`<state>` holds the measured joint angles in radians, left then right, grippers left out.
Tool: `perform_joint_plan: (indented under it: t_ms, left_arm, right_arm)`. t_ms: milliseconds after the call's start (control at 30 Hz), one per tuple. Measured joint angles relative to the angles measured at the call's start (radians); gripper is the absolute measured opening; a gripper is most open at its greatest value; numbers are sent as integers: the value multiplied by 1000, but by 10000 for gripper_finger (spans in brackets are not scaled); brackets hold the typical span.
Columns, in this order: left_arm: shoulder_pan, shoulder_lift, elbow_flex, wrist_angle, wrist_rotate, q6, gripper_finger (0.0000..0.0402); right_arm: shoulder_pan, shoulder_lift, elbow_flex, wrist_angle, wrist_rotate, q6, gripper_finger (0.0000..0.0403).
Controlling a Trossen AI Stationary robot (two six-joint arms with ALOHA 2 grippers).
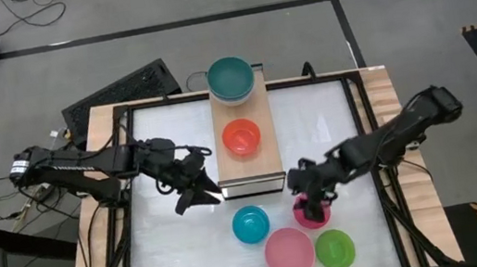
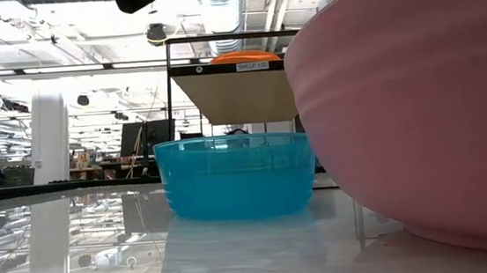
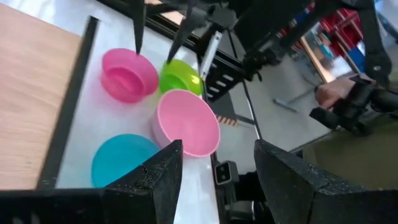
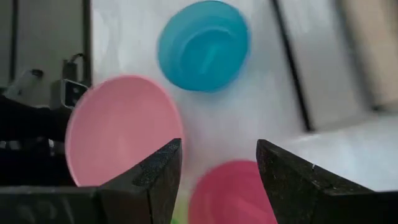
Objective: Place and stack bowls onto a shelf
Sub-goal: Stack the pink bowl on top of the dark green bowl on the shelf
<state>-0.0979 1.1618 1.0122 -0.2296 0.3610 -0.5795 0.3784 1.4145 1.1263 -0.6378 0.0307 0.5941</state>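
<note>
While both jaws gape, round glossy magenta bowl (image 1: 311,212) below right gripper (image 1: 315,199), wood-grain shelf (image 1: 251,155).

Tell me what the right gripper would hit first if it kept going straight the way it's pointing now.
Most likely the magenta bowl: the right gripper, open, hangs right over it, and the bowl sits between its fingers in the wrist view. Depth is unclear.

Shelf (image 1: 250,161): long, pale wood-grain top, dark front edge, running from the table's far edge toward its middle. Teal bowl (image 1: 231,78) upright at the shelf's far end; red bowl (image 1: 242,137) upright at mid-shelf. On the tabletop near the front edge: cyan bowl (image 1: 250,224), light pink bowl (image 1: 290,252) (larger), green bowl (image 1: 334,249), magenta bowl (image 1: 310,212). All upright, clustered closely; pink and green look touching.
</note>
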Motion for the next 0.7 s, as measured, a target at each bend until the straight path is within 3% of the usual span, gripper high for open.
perform_joint_plan:
  t_ms: [267, 700]
  left_arm:
    - [-52, 0, 0, -2, -29, 37, 183]
    - [-94, 0, 0, -12, -71, 37, 183]
  right_arm:
    - [85, 151, 0, 74, -1, 138, 232]
    - [114, 292, 0, 122, 3, 168, 232]
